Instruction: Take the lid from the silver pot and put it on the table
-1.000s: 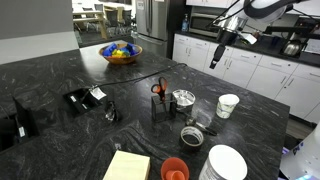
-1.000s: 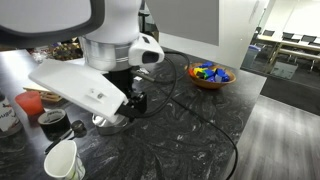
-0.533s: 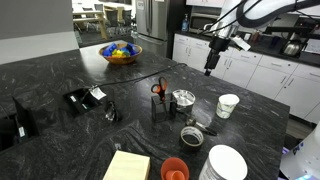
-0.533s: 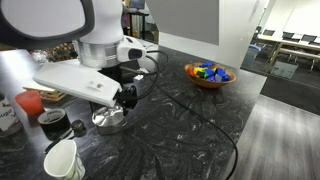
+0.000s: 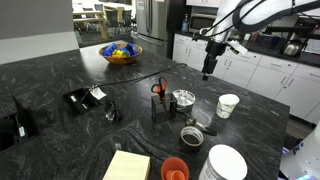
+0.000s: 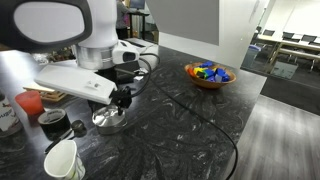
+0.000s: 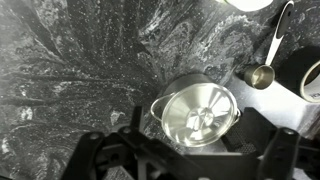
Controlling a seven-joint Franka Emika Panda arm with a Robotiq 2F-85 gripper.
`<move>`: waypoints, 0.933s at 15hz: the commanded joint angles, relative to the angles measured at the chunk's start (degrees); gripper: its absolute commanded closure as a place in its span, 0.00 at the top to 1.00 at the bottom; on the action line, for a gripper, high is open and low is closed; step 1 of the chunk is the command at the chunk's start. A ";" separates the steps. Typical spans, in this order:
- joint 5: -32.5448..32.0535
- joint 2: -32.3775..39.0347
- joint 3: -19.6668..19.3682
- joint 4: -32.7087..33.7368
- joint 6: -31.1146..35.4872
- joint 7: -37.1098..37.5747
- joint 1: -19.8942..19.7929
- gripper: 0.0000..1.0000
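Observation:
The silver pot (image 5: 184,104) stands on the black table (image 5: 90,75) beside a holder with scissors. The shiny lid (image 5: 184,96) sits on it. My gripper (image 5: 207,68) hangs open and empty above and just behind the pot. In an exterior view the gripper (image 6: 122,97) is just above the pot (image 6: 110,121). In the wrist view the lid (image 7: 197,112) fills the middle and covers the pot (image 7: 178,86). The dark fingers of the gripper (image 7: 188,165) spread wide at the bottom edge, apart from the lid.
Near the pot are a scissors holder (image 5: 159,97), a white paper cup (image 5: 228,105), a dark silver-rimmed round thing (image 5: 191,135), an orange cup (image 5: 174,169), a white canister (image 5: 226,163) and a wooden block. A bowl of colored blocks stands farther back. A measuring spoon (image 7: 262,75) lies by the pot.
My gripper has moved down and sideways toward the pot. It stays open. The pot and lid have not moved.

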 commanded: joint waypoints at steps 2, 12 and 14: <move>-2.33 4.57 4.67 0.00 6.49 4.51 0.85 1.00; -8.79 11.79 7.33 -0.27 17.26 19.54 -0.05 1.00; -9.17 11.60 7.82 -0.28 17.03 20.16 0.32 1.00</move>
